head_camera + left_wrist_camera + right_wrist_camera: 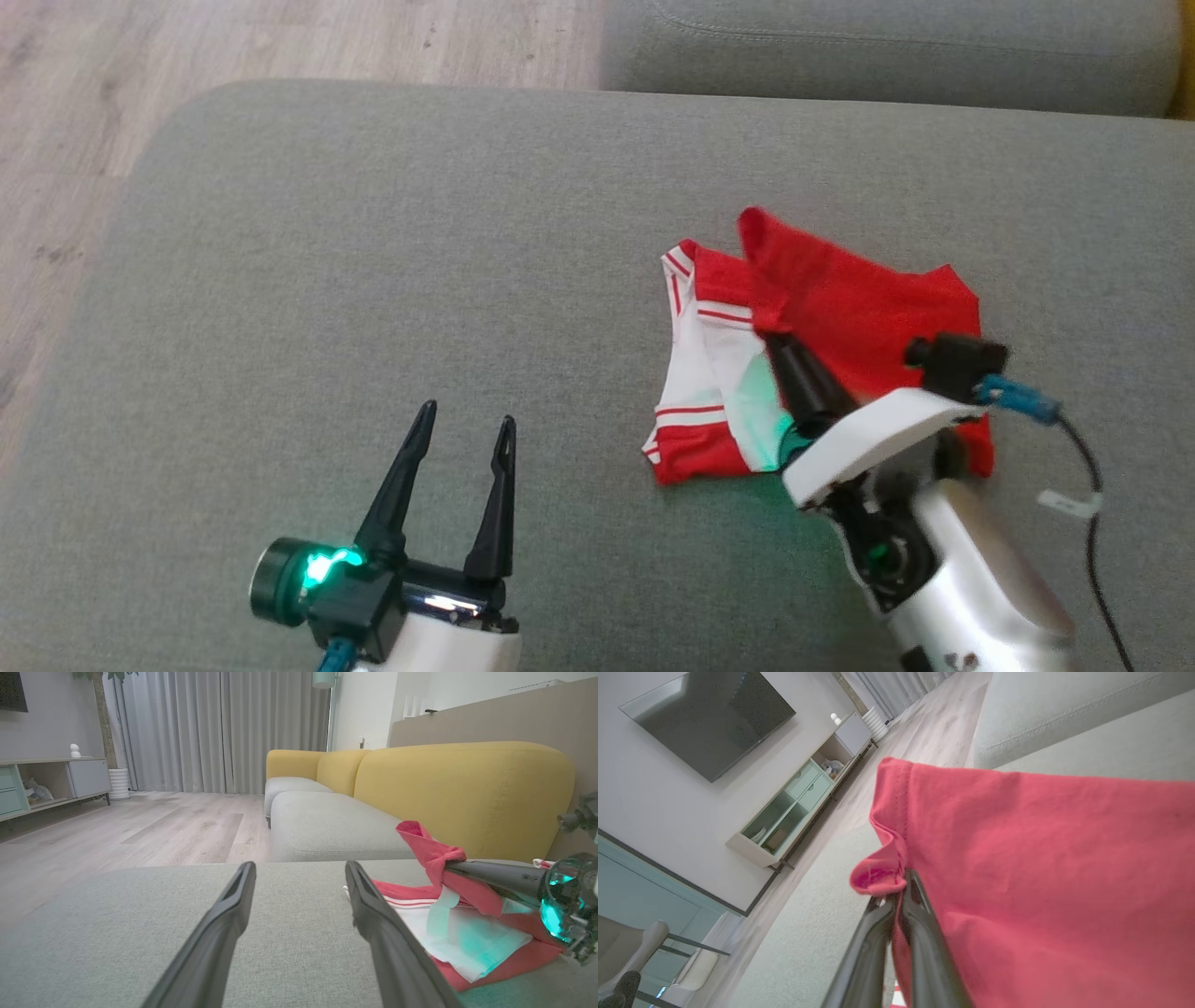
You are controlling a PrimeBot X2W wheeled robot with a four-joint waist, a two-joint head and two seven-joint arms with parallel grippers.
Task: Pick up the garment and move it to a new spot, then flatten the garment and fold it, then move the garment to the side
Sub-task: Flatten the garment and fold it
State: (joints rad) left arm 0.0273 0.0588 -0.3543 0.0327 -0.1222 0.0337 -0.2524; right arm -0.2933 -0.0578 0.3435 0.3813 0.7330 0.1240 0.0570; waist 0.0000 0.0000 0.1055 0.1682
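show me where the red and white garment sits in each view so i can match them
Head view: garment right of centre on the grey cushion.
Left wrist view: garment lower right, red corner lifted.
Right wrist view: garment across the right half.
Shared landmark: right fingers shut on its red edge.

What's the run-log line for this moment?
right hand: shut on garment edge | left hand: open, apart from garment | garment: partly lifted off cushion
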